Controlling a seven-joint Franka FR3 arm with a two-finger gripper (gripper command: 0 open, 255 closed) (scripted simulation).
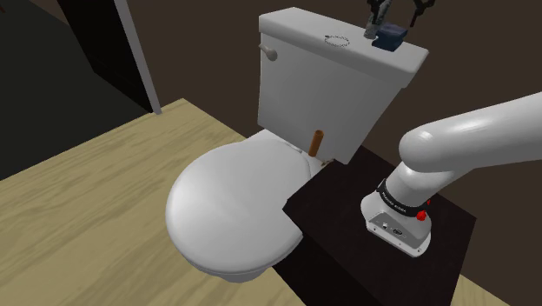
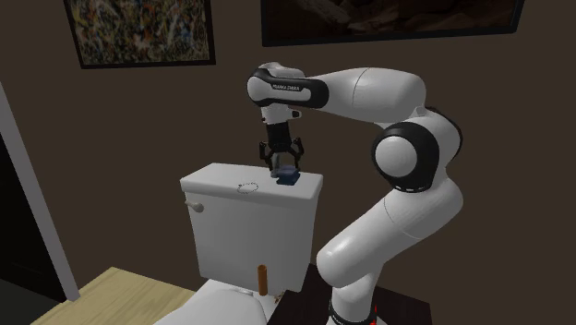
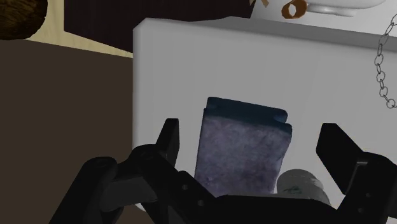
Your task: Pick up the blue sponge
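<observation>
Resting on the white toilet tank lid, toward the shoulder view's right end: one blue sponge. Pincer spread, fingers straddling the sponge without touching it. Pale wood floor. Dark brown wall carrying framed pictures.

The arm is rocking glossy white shells with dark joints, it's wearing black bands with white lettering, red bits are showing by its base, gripper is looking all black
</observation>
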